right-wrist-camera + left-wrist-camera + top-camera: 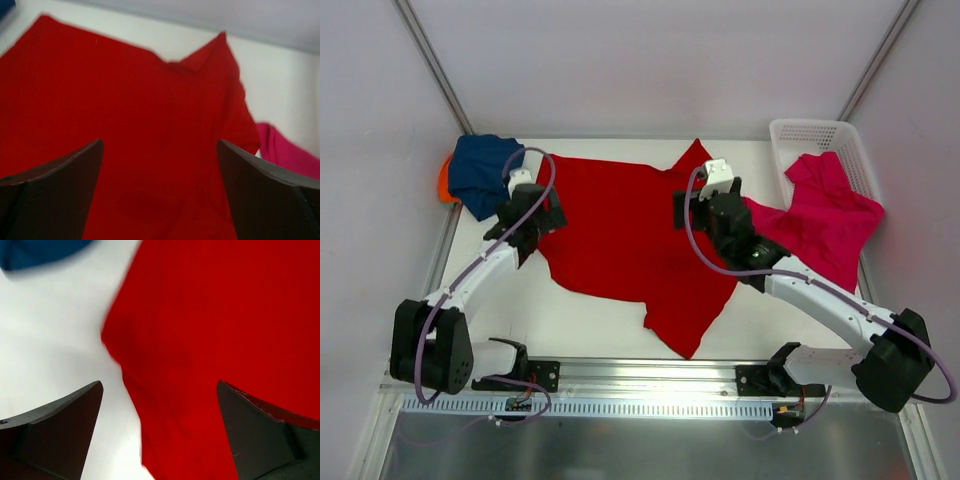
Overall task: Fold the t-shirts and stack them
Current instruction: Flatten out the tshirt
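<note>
Top view first: the red shirt [630,235] is spread out mostly flat in the middle of the tabletop [570,320], one sleeve poking toward the far edge and a corner hanging down toward the near edge. The navy shirt [483,172] is bunched in the far left corner on top of the orange shirt [443,182], which only peeks out at the side. The pink shirt [825,215] spills out of the white basket [800,130] at far right onto the tabletop. The left claw [548,215] sits over the red shirt's left edge and the right claw [682,208] over its right side, but from up here you can't really tell how the jaws stand. The left wrist view sorts that out: both fingers [60,430] are spread wide with nothing gripped, the red edge running between them, bare tabletop on the left, a bit of navy top left. Right wrist view is the same deal, wide apart and gripping nothing, red cloth filling the frame below, plus a sliver of pink at the right edge.
</note>
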Motion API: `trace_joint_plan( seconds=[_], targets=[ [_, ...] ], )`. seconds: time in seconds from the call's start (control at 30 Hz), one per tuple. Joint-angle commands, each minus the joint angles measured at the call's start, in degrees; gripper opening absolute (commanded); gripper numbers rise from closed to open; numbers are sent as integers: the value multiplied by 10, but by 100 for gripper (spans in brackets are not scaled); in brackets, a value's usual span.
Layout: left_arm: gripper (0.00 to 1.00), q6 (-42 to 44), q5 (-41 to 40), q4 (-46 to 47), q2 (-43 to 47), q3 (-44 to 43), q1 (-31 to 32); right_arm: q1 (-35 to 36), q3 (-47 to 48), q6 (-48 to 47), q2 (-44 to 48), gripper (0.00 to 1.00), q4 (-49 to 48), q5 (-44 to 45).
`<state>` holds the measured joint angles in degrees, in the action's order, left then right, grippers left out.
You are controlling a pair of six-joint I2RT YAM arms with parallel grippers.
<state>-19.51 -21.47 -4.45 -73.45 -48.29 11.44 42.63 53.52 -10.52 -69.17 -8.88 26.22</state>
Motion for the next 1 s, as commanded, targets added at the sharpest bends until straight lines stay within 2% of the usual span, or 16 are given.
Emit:
trace_joint_plan(
  seconds=[0.0, 0.13, 0.27, 0.33, 0.4, 0.6, 0.73, 0.83, 0.97],
  targets=[
    [99, -169, 7, -57, 69, 64, 16, 22, -25, 52, 46, 100, 64, 22],
    [98, -268, 24, -59, 131, 165, 40, 30, -61, 65, 104, 100, 86, 31],
    [84, -300, 28, -59, 187, 215, 60, 31, -101, 74, 154, 99, 102, 40],
    [62, -309, 33, -60, 211, 231, 70, 31, -107, 77, 165, 99, 110, 46],
    [46, -317, 37, -60, 218, 238, 73, 31, -114, 78, 173, 99, 120, 54],
    [41, -340, 18, -59, 166, 239, 80, 31, -113, 67, 176, 99, 131, 56],
    [43, -347, 5, -58, 133, 232, 87, 31, -110, 60, 169, 99, 138, 59],
    [67, -351, -21, -59, 121, 239, 90, 31, -112, 55, 162, 100, 136, 65],
    [73, -360, -35, -54, 104, 245, 90, 31, -112, 49, 147, 99, 135, 72]
  ],
)
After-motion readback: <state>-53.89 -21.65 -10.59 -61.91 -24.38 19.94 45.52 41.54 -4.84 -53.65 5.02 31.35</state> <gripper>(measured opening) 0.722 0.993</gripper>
